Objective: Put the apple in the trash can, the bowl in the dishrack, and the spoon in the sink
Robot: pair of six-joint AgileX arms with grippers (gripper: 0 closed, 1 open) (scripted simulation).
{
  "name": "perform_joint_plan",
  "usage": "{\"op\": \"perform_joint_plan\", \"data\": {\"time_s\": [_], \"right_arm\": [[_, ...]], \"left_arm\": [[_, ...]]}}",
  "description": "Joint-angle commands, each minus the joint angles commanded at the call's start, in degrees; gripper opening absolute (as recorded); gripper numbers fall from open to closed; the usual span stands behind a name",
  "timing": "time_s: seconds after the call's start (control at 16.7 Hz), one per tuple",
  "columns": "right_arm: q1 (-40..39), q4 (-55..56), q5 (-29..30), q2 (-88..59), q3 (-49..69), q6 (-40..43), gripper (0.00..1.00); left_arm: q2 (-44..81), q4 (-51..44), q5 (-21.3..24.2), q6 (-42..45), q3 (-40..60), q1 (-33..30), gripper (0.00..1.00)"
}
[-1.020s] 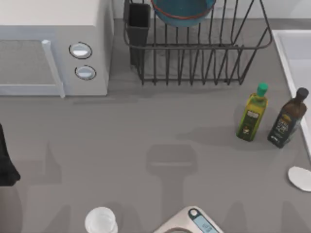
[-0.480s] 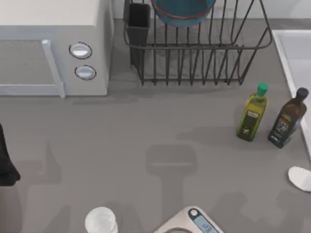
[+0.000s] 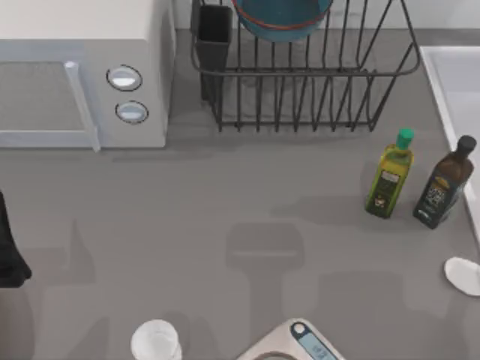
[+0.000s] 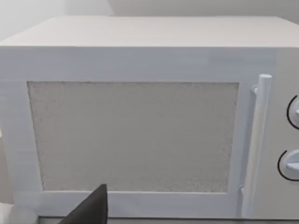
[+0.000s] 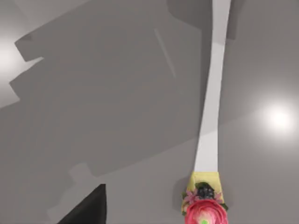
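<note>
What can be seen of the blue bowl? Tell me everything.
The bowl sits in the dishrack at the top view's upper edge, so just its nearer part is in frame. It is round and deep, blue outside with a thin reddish-brown rim and a grey-blue inside, smooth like glazed ceramic. It lies among the black wire bars, beside the dark cutlery cup at the rack's left corner. No gripper touches it.

Black wire dishrack [image 3: 315, 82]; glossy grey table [image 3: 225, 217]
</note>
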State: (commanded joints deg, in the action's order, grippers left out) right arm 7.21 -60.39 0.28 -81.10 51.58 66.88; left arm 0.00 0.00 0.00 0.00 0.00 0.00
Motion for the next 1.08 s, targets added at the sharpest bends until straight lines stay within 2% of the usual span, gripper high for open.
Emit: {"op": "perform_joint_plan", "data": {"time_s": [0.48, 0.9, 1.08], "right_arm": [[-0.18, 2.16, 0.00, -1.14, -1.43, -0.02, 1.00], [-0.11, 22.13, -0.01, -10.16, -11.52, -0.14, 1.00], [-0.08, 26.43, -0.01, -12.51, -14.07, -0.11, 1.00]], "left_arm": [[0.00, 0.00, 0.00, 0.00, 0.00, 0.00, 1.00], [0.00, 0.00, 0.00, 0.00, 0.00, 0.00, 1.00], [0.00, 0.00, 0.00, 0.00, 0.00, 0.00, 1.00]]}}
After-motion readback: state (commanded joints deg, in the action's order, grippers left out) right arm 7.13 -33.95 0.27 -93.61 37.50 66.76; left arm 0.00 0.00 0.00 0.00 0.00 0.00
